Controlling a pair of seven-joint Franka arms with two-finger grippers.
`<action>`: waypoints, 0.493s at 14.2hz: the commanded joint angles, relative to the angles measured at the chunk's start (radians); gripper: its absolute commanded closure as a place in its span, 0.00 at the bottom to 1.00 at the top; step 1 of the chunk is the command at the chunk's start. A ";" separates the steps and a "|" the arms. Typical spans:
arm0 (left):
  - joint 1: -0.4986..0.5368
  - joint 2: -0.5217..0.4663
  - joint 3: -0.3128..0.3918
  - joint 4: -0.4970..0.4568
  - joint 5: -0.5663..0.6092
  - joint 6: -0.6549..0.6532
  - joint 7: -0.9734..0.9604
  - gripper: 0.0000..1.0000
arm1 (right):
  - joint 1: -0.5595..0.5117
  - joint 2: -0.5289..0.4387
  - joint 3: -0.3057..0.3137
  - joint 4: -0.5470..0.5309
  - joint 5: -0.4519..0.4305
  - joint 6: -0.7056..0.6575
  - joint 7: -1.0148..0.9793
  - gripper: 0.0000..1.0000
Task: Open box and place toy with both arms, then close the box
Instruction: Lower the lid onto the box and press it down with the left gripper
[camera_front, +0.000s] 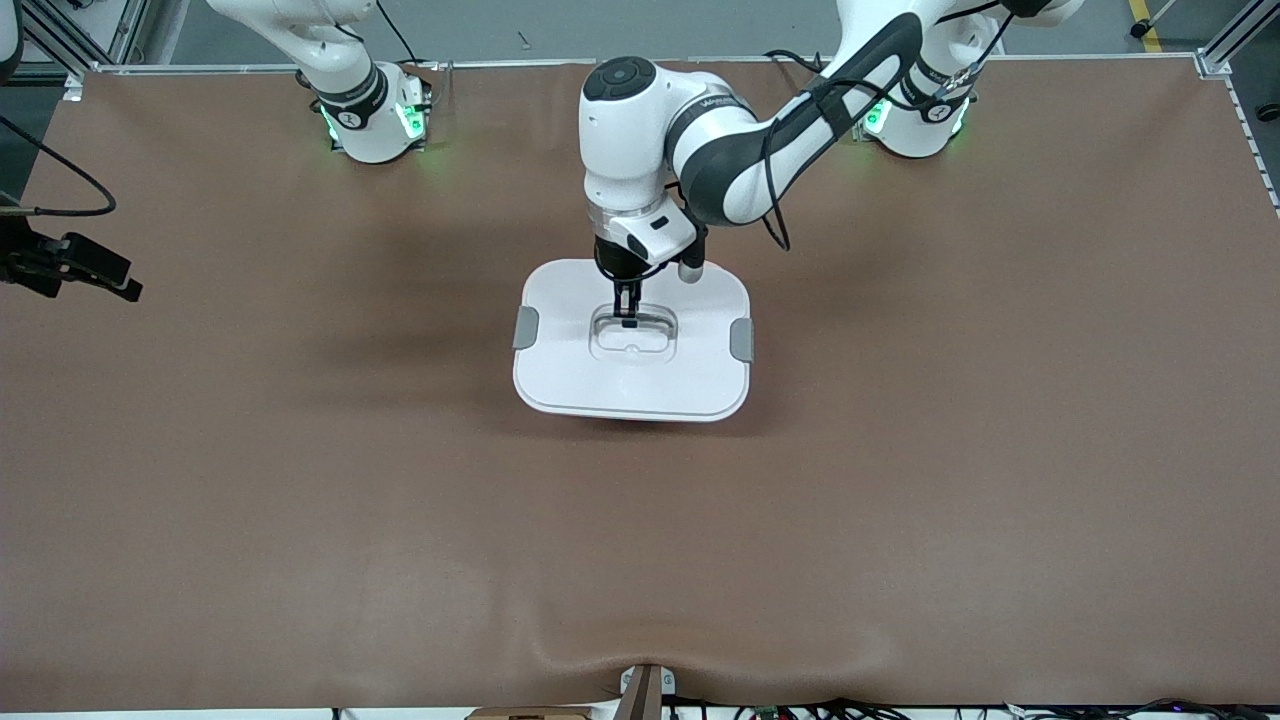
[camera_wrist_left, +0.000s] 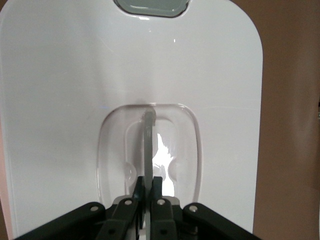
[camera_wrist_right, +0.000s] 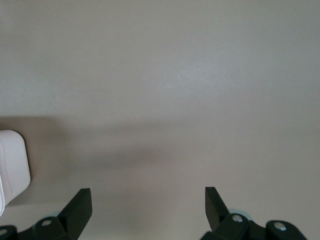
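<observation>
The box sits mid-table with its white lid held just above it and a grey clip at each end. My left gripper reaches down into the clear recess in the lid's middle. In the left wrist view the gripper is shut on the thin upright handle above the lid. My right gripper hovers over bare table toward the right arm's end. In the right wrist view the gripper is open and empty, with a corner of the box at the edge. The pink toy is out of view.
The brown table mat spreads around the box on all sides. A clamp sits at the table edge nearest the front camera. Both arm bases stand along the edge farthest from that camera.
</observation>
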 joint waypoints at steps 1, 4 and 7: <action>-0.037 0.015 0.009 0.005 0.055 0.018 -0.188 1.00 | -0.016 -0.013 0.026 -0.001 -0.014 -0.003 -0.006 0.00; -0.038 0.021 0.009 -0.006 0.059 0.018 -0.193 1.00 | -0.026 0.001 0.026 0.001 -0.009 0.007 -0.105 0.00; -0.048 0.046 0.011 -0.001 0.088 0.016 -0.202 1.00 | -0.020 0.010 0.026 0.009 -0.014 0.011 -0.145 0.00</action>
